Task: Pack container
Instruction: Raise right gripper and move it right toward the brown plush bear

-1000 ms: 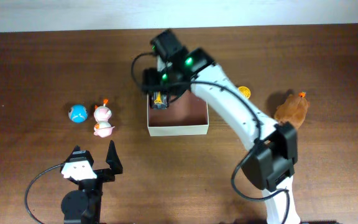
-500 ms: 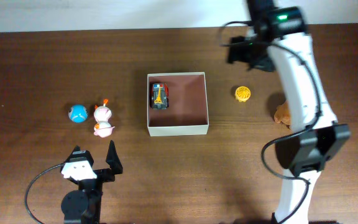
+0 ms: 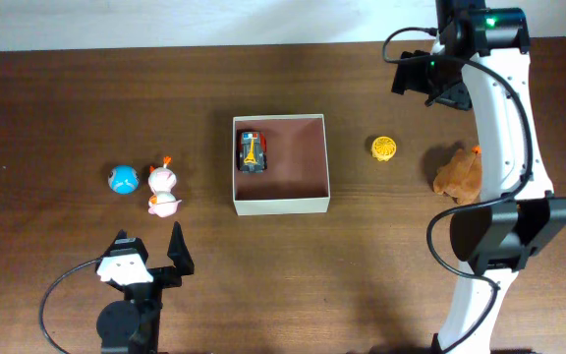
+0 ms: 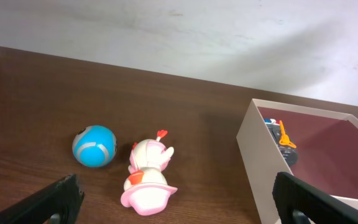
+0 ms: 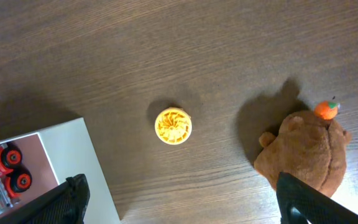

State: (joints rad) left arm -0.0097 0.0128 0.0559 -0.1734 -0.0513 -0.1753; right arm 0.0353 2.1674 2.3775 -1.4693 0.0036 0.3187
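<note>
The container (image 3: 281, 205) is a square cream-walled box with a reddish-brown inside, at the table's middle. A small toy car (image 3: 252, 150) lies in its far left corner. My right gripper (image 3: 428, 87) is open and empty, high above the table's far right, beyond a yellow disc (image 3: 384, 147) and a brown plush toy (image 3: 460, 173). In the right wrist view the yellow disc (image 5: 173, 125), the plush (image 5: 306, 152) and the container wall (image 5: 73, 162) lie below the open jaws (image 5: 179, 199). My left gripper (image 3: 150, 251) is open and empty near the front left.
A blue ball (image 3: 124, 179) and a pink-and-white toy (image 3: 163, 179) (image 3: 164, 204) lie left of the container. In the left wrist view the ball (image 4: 94, 146), a pink toy (image 4: 149, 174) and the container wall (image 4: 257, 149) lie ahead of the jaws.
My right gripper was over the toy car inside the container, then left it there and swung up to the far right. The left arm has not moved.
</note>
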